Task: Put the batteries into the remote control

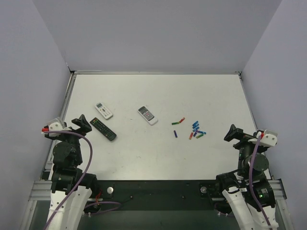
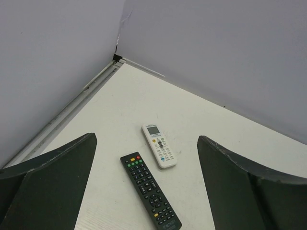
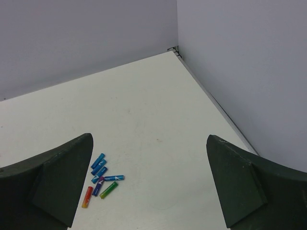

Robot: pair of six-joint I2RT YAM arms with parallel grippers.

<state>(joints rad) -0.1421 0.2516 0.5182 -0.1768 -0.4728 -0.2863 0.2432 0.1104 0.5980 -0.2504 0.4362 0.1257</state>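
Near the left claw (image 1: 82,123) lies the remote control (image 1: 103,129).

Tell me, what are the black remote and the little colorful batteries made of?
The black remote looks like hard plastic with a dull, matte skin, since it shows no bright glints. Its buttons may be rubber. The batteries seem to wear smooth colored wrappers in blue, green and red. They are likely metal underneath, but that is hidden.

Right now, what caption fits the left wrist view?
Open left hand frames the black remote control beside a white remote.
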